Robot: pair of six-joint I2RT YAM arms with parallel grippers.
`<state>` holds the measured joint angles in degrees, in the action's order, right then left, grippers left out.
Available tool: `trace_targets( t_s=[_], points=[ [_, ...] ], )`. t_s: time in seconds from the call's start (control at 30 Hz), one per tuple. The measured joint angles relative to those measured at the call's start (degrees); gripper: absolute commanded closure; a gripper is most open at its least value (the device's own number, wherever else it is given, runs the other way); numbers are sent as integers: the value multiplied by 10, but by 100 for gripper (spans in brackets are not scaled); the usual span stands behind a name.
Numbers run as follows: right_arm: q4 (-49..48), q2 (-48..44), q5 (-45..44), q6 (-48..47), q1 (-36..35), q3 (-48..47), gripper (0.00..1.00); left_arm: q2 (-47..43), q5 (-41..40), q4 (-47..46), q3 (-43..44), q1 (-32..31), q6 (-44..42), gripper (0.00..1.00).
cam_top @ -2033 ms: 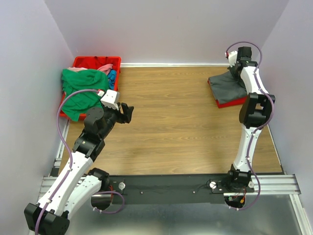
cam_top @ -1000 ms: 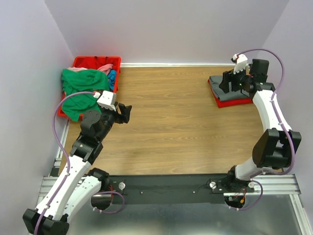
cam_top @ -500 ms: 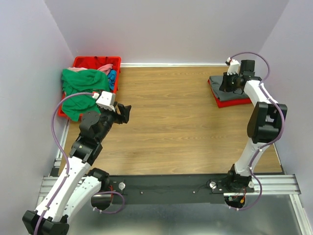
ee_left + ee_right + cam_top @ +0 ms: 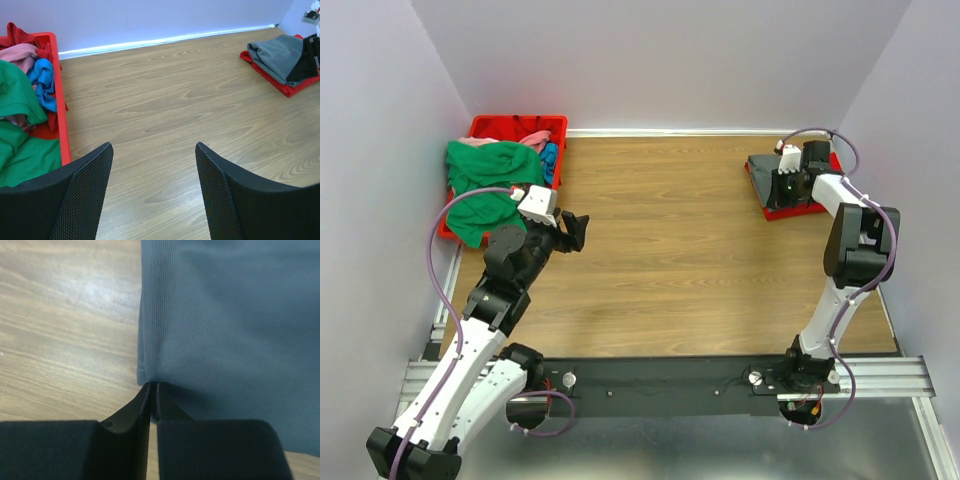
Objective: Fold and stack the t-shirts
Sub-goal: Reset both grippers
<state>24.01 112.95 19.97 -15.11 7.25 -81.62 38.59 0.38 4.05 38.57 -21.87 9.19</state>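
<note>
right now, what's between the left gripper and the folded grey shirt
Only bare wooden table lies between the left gripper and the grey shirt, shown in the left wrist and top views.

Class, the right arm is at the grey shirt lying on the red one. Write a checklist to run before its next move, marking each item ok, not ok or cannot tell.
1. Right pincer shut on dark grey t-shirt's edge: ok.
2. How many layers it caught: cannot tell.
3. Dark grey t-shirt lies on red t-shirt: ok.
4. Left pincer open, clear of cloth: ok.
5. Red bin emptied: not ok; green t-shirt, pink t-shirt, blue t-shirt lie there.
</note>
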Motion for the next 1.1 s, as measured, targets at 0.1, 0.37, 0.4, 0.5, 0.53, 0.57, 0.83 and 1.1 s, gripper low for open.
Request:
trace_targets(
  t_s=[0.1,0.37,0.4,0.5,0.53,0.57,0.83,1.1],
  points=[
    [-2,0,0,0,0,17,86,0,0,0,0,0,0,25],
    [-1,-16,6,-1,0,33,85,0,0,0,0,0,0,25],
    [-2,-23,9,-4,0,33,84,0,0,0,0,0,0,25],
    [-2,-61,24,-12,0,36,82,-1,0,0,0,0,0,25],
    [-3,-81,31,-15,0,42,82,-2,-1,0,0,0,0,25],
    [-3,-104,40,-18,0,50,81,-4,-4,0,0,0,0,25],
    [-4,-333,105,-48,1,146,59,-12,-14,1,0,0,0,16],
    [-4,-527,105,-43,1,230,2,-35,-55,9,2,17,16,2]
  ],
)
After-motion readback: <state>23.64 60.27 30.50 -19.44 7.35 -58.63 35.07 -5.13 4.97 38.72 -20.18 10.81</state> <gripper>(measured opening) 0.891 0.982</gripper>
